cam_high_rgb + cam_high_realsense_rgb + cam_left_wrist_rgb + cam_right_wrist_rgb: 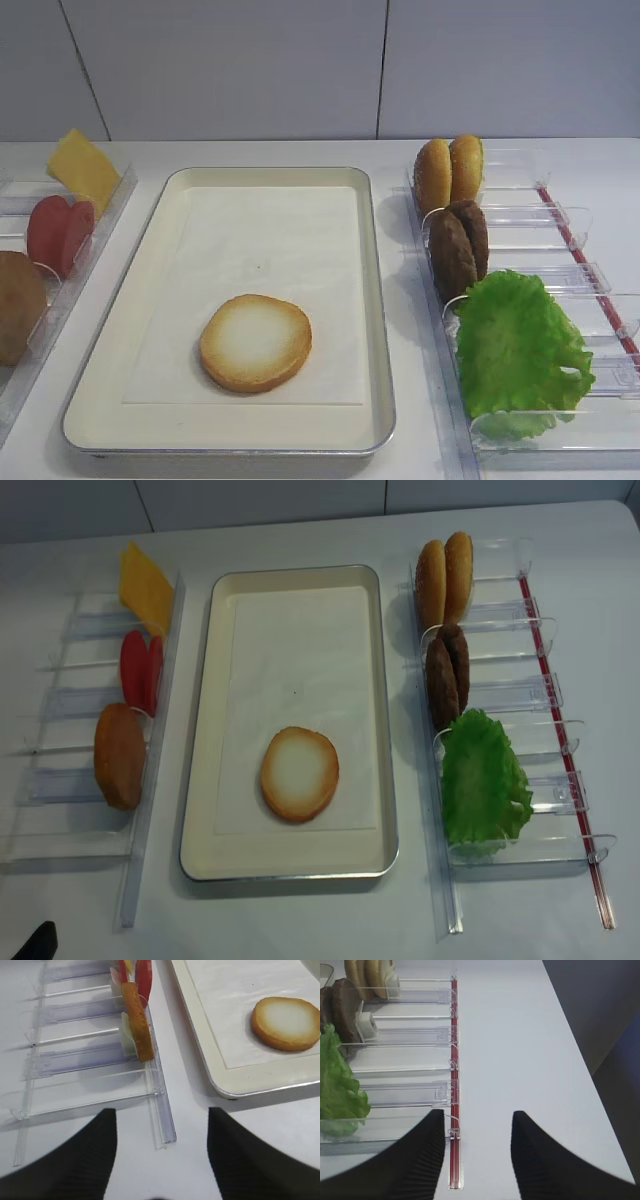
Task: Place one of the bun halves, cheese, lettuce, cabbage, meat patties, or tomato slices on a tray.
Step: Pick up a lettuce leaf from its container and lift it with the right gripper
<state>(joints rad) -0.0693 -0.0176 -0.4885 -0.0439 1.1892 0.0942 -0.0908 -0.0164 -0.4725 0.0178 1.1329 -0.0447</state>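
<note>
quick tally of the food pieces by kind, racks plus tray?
Bun halves: 4, one on the tray pale face up, two in the right rack, one in the left rack
Meat patties: 2
Tomato slices: 2
Cheese: 1
Lettuce: 1
Total: 10

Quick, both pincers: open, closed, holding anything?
Left pincer: open, empty, over the table beside the tray.
Right pincer: open, empty, above the table, clear of the right rack.
</note>
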